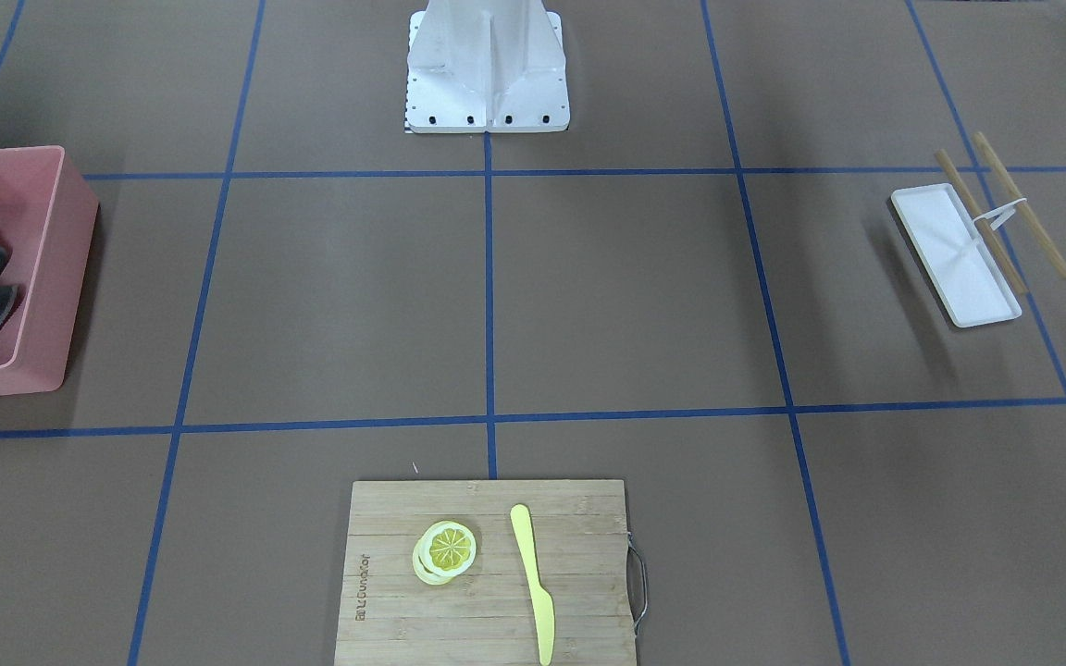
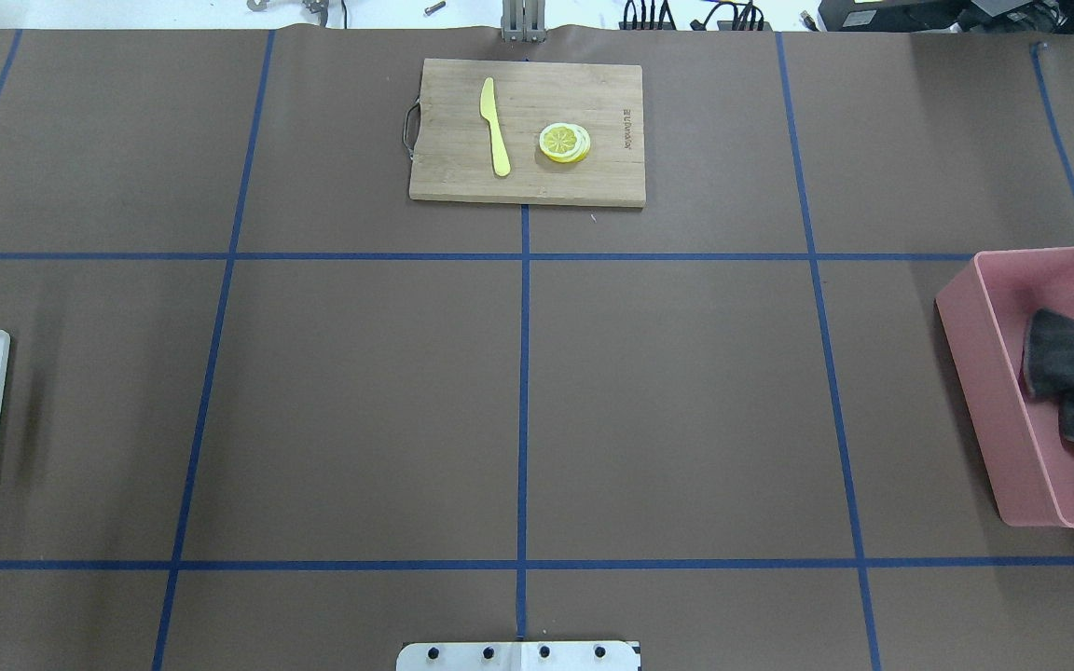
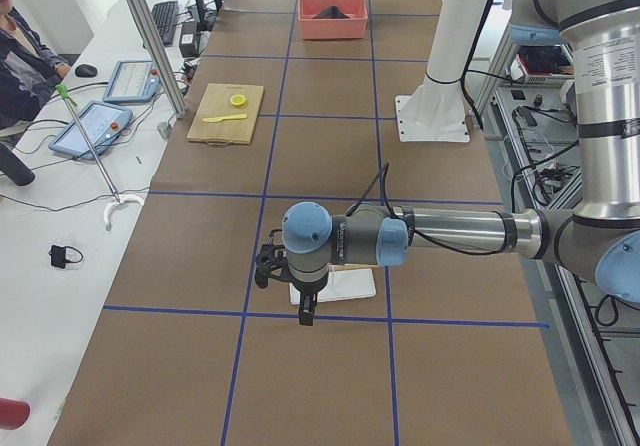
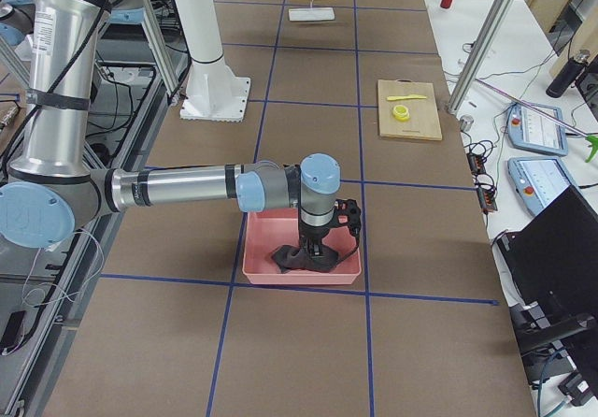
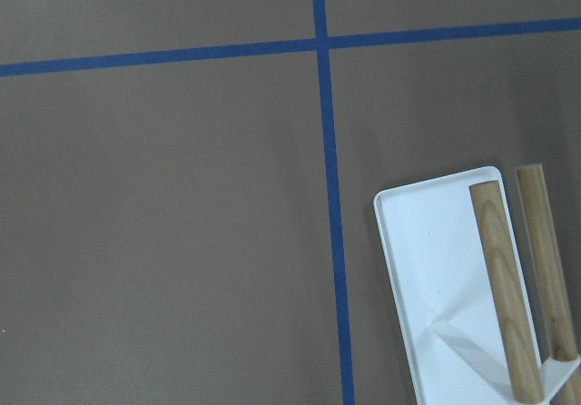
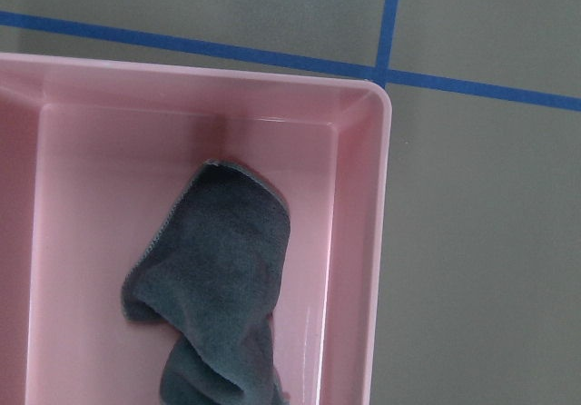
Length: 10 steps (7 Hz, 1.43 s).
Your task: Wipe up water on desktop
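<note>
Brown desktop (image 2: pixel 667 391) spreads beneath both grippers. Grey cloth (image 6: pixel 218 278) lies in the pink bin (image 6: pixel 359 242) under the right gripper (image 4: pixel 313 247); a white tray (image 5: pixel 427 242) sits below the left gripper (image 3: pixel 306 311). Both grippers are open.

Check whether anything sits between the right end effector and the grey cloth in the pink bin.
Nothing visible does. The grey cloth lies uncovered in the open-topped pink bin, and the right end effector hangs directly over it in the exterior right view. The end effector does not touch the cloth.
</note>
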Each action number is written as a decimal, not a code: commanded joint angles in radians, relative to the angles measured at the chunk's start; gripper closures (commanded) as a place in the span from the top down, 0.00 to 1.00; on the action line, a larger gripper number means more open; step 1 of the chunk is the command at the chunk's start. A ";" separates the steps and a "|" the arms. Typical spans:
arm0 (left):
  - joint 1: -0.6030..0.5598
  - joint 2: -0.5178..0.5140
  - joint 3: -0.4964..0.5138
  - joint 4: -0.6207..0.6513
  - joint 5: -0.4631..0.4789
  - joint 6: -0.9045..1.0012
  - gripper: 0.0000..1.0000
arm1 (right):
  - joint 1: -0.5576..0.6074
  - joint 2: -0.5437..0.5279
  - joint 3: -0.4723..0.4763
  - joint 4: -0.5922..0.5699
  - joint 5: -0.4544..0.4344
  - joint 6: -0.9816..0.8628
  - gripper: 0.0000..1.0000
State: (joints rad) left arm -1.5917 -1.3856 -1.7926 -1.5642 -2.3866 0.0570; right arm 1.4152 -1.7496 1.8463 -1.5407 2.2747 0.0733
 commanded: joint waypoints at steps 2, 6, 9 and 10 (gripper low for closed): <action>-0.019 0.011 -0.005 -0.025 -0.014 0.000 0.98 | 0.005 -0.002 -0.001 -0.001 -0.001 -0.001 1.00; -0.016 0.011 -0.016 -0.084 0.024 0.001 0.98 | 0.011 -0.004 0.011 -0.001 0.015 0.014 1.00; -0.016 0.042 -0.004 -0.111 0.015 -0.016 0.98 | 0.016 -0.002 0.024 -0.001 0.012 0.014 1.00; -0.016 0.043 0.002 -0.109 0.017 -0.051 0.98 | 0.015 -0.002 0.018 -0.001 0.011 0.016 1.00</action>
State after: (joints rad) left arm -1.6078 -1.3443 -1.7984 -1.6723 -2.3705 0.0358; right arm 1.4305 -1.7521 1.8677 -1.5416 2.2867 0.0877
